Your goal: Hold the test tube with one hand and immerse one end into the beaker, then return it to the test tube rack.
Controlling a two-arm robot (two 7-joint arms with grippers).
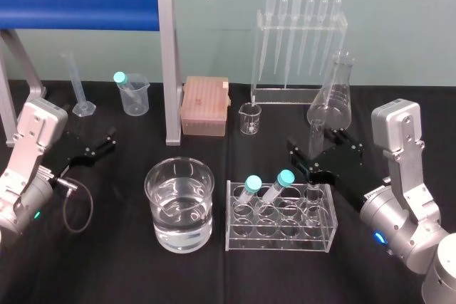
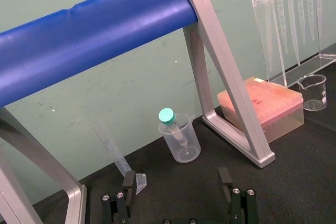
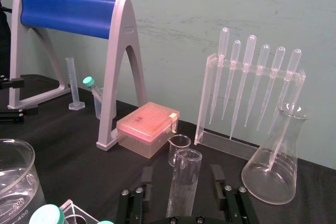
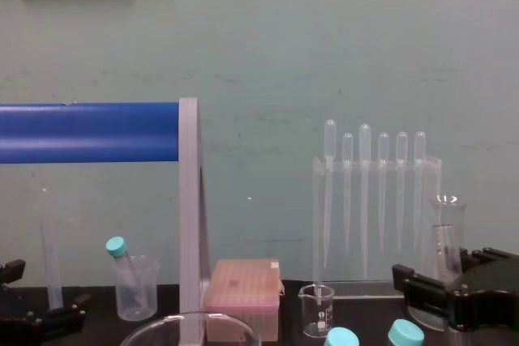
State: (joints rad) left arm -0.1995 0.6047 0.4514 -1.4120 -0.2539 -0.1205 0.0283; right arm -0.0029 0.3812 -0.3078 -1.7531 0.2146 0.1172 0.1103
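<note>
— Where do we find the test tube?
— We see the test tube (image 1: 315,134) standing upright at the two o'clock corner of the test tube rack (image 1: 281,243). Its open rim is up, and its lower end is down in that corner hole as far as we can tell.
— And the claw on it?
— The right gripper (image 1: 316,149) reaches in from four o'clock. In the right wrist view we find the tube (image 3: 184,192) between its fingers (image 3: 147,178). They stand wide apart with a gap on each side of the glass, gripping nothing.
— What do we have around it?
— Two teal-capped tubes (image 1: 251,184) lean in the rack at nine o'clock of the test tube. The beaker (image 1: 179,204), part full of clear liquid, sits just beside the rack at its nine o'clock. A conical flask (image 1: 332,101) stands near the tube, between twelve and one o'clock, with the pipette stand (image 1: 299,48) behind it.
— And the other arm?
— We see the left gripper (image 1: 107,142) at ten o'clock of the beaker, well apart from it, low over the black table (image 1: 114,261). The left wrist view shows its fingers (image 2: 128,184) spread wide and empty.
</note>
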